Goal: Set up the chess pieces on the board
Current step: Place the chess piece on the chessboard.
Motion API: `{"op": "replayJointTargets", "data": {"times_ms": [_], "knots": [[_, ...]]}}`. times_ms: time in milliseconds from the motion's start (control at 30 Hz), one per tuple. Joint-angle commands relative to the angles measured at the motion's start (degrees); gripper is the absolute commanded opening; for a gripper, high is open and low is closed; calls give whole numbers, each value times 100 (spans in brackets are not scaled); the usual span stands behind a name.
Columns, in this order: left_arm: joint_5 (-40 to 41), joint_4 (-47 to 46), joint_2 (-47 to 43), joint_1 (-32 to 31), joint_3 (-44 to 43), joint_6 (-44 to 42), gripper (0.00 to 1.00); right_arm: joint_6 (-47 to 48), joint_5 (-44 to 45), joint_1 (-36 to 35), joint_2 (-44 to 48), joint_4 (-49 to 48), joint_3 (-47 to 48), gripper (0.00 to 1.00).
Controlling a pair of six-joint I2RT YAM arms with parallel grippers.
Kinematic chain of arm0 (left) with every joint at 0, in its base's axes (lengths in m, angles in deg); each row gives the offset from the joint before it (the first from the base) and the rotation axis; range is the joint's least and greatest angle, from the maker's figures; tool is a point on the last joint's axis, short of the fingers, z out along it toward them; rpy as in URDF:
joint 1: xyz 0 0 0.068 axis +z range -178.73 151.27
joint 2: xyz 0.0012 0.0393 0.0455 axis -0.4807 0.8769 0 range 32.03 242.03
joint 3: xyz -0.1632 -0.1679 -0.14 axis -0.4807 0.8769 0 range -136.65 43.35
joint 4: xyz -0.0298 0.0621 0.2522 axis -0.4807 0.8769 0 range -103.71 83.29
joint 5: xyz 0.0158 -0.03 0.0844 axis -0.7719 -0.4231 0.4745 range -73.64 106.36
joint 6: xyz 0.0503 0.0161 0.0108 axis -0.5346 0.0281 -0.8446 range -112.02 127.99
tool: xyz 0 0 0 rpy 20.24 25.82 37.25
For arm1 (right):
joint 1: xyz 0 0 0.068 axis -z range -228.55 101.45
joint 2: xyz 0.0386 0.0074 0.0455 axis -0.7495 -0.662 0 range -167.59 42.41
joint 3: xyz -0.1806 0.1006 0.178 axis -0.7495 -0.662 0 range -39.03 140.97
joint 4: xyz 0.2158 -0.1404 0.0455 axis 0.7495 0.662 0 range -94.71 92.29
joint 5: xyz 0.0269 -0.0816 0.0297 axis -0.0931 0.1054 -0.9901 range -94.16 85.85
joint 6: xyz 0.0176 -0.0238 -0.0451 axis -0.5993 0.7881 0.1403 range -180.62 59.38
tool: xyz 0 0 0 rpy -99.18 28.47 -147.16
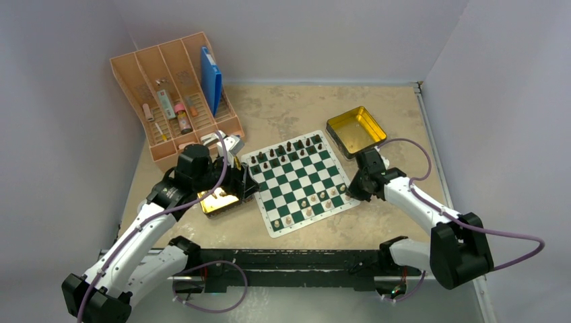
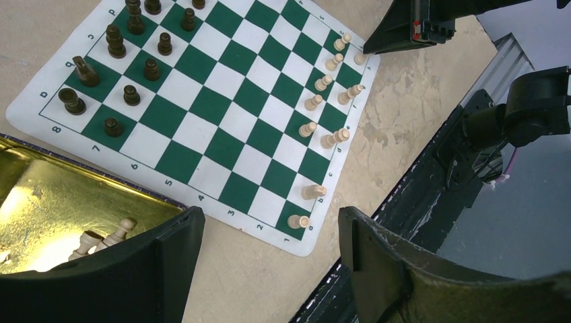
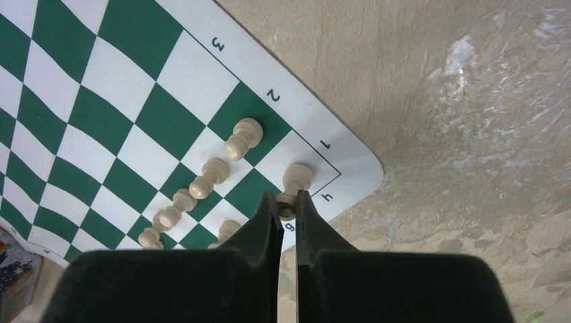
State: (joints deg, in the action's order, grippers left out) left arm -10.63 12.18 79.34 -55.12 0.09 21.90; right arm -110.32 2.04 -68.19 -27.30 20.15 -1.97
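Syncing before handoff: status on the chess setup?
Left gripper open over gold tin, light pieces inside. Right gripper shut, tips at corner piece on board. Nothing blocking.

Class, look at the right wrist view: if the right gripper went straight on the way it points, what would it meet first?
The board's corner square, just under the light chess piece held between the right gripper's tips.

The top view looks down from above and behind the arm bases over the whole beige mottled bench [image 1: 283,111] and the flat green-and-white chequered board [image 1: 291,186]. The left wrist view, past its black left end effector [image 2: 269,222], faces obliquely across most of that board. The right wrist view, past its black right end effector [image 3: 287,199], hangs closest, over the corner with light tan wooden chess pieces [image 3: 242,138], which all three views share.
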Motion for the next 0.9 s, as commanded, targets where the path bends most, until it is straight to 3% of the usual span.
{"op": "replayJointTargets", "data": {"times_ms": [0,867], "knots": [[-44,-146,-45,-24,2,-83,73,106,-86,39,29,-69,153,0],[-79,-154,-108,-24,11,-74,73,56,-40,38,80,-53,153,7]]}}
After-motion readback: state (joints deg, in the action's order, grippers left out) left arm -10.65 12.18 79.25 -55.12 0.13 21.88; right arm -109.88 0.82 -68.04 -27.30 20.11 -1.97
